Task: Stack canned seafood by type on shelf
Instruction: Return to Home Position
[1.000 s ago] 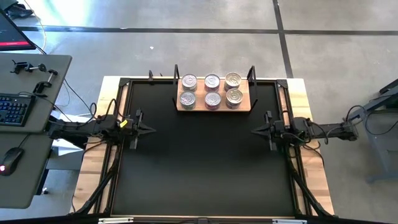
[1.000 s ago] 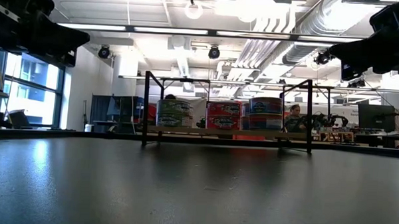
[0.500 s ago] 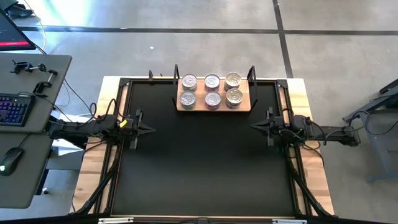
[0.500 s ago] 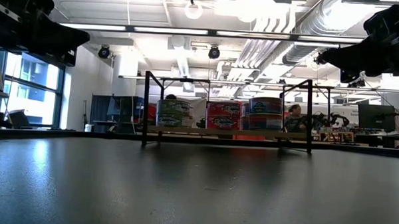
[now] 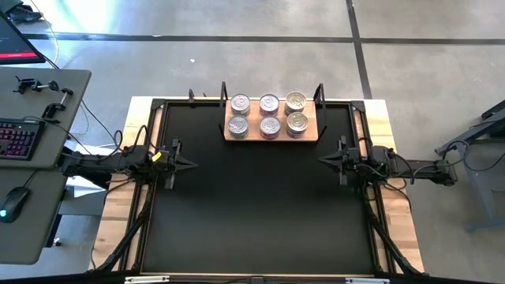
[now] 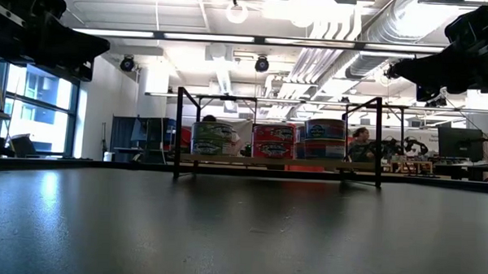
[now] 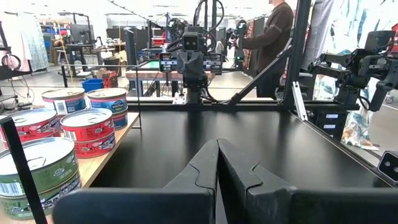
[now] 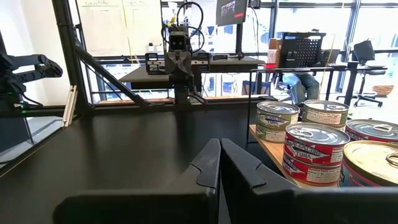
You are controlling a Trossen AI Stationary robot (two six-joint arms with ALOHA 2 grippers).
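Note:
The wooden shelf [image 5: 252,136] stands at the middle of the table's far side, black posts at its ends. Several cans of seafood stand on it in two rows of three stacks: silver lids at left [image 5: 239,104] and middle [image 5: 270,125], gold lids at right [image 5: 297,101]. The wrist views show the stacks two cans high, with green [image 7: 37,165], red [image 7: 87,127] and blue [image 7: 107,99] labels. My left gripper [image 5: 194,164] is shut at the table's left edge, pointing level toward the right. My right gripper [image 5: 320,162] is shut at the right edge, pointing left. Neither holds anything.
The black tabletop [image 5: 252,213] stretches bare between the two grippers and toward the near edge. A side desk with a keyboard [image 5: 17,138] and a mouse stands left of the table. A person [image 7: 273,31] stands in the room beyond the table.
My right gripper has swung a little toward the table's far edge, toward the shelf, staying level and shut; over the last half second it has kept still. The cans and the shelf have not moved.

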